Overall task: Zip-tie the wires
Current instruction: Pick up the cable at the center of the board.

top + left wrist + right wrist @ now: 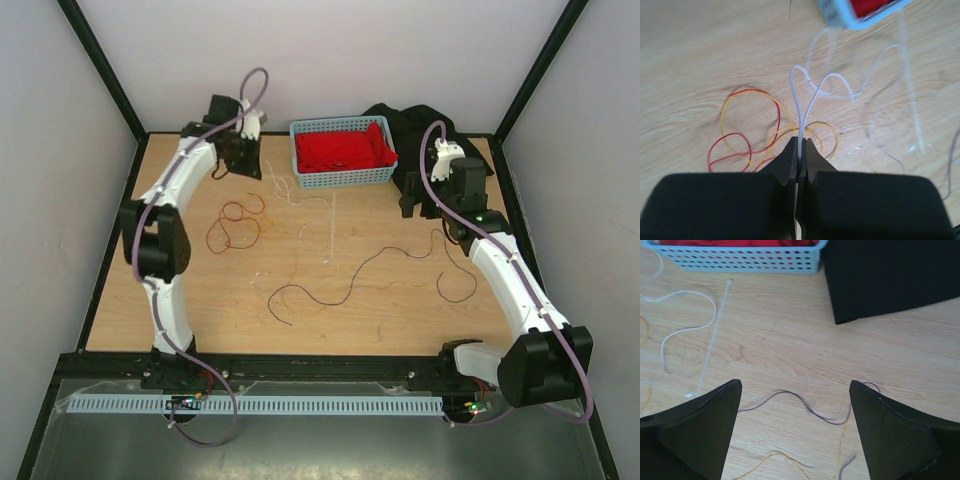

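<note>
Setting: pale walls around a wooden tabletop [200,320]; blue basket [343,152] of red cloth at the far edge.
Left tool [800,159]: pinched closed on a whitish wire [802,107] near the far-left corner.
Right tool [795,390]: spread wide, holding nothing, toward the far-right corner.
Wires: red-orange coils [236,222] left of centre; dark strand [345,280] mid-tabletop — all still loose.
Zip tie [331,228]: flat, in front of the basket.
Doing it well: gather strands into one bundle before fetching the tie — drag slowly so thin wire doesn't slip.
</note>
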